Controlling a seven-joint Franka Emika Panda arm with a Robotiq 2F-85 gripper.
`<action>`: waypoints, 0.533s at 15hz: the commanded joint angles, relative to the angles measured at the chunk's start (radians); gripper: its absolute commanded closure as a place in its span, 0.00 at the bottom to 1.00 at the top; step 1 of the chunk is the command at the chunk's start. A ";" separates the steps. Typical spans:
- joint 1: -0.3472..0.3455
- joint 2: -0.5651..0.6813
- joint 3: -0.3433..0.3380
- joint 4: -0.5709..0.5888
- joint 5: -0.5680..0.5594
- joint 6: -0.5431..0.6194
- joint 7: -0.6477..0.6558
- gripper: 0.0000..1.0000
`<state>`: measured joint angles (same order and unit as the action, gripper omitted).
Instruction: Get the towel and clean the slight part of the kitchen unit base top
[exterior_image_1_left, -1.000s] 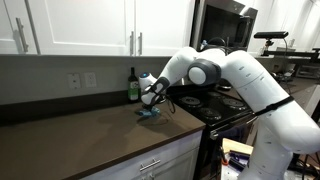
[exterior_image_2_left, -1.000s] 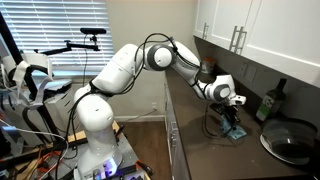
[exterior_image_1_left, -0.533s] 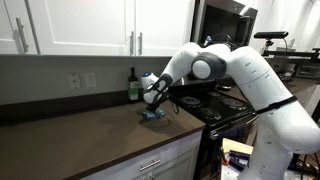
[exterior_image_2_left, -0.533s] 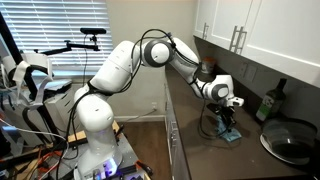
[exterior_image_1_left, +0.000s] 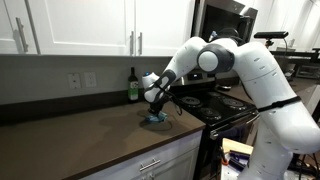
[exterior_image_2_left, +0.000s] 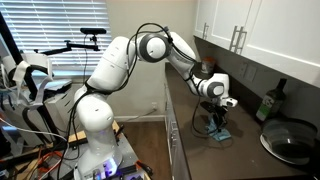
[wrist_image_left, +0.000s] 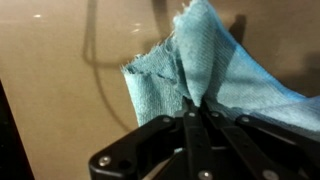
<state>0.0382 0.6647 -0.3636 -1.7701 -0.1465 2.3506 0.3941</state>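
Observation:
A light blue towel (wrist_image_left: 215, 65) lies on the brown countertop (exterior_image_1_left: 80, 125). In both exterior views it is a small blue heap under the gripper, about halfway back on the counter near the stove (exterior_image_1_left: 155, 117) (exterior_image_2_left: 220, 131). My gripper (wrist_image_left: 197, 105) is shut on a fold of the towel and presses it to the counter. In the exterior views the gripper (exterior_image_1_left: 153, 103) (exterior_image_2_left: 221, 112) points straight down onto the towel.
A dark green bottle (exterior_image_1_left: 133, 86) (exterior_image_2_left: 273, 101) stands at the back by the wall. A black stove lies beside the towel. White upper cabinets (exterior_image_1_left: 90, 25) hang above. Wall outlets (exterior_image_1_left: 82, 80) sit on the backsplash.
The gripper has dragged the towel along the counter towards its front edge, away from the bottle. The arm's elbow has risen.

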 joint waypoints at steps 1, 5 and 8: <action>-0.030 -0.060 0.053 -0.064 -0.012 -0.031 -0.036 0.97; -0.036 -0.077 0.091 -0.080 -0.010 -0.040 -0.071 0.97; -0.034 -0.078 0.120 -0.079 -0.011 -0.060 -0.103 0.97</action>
<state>0.0254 0.6141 -0.2945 -1.8202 -0.1481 2.3216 0.3397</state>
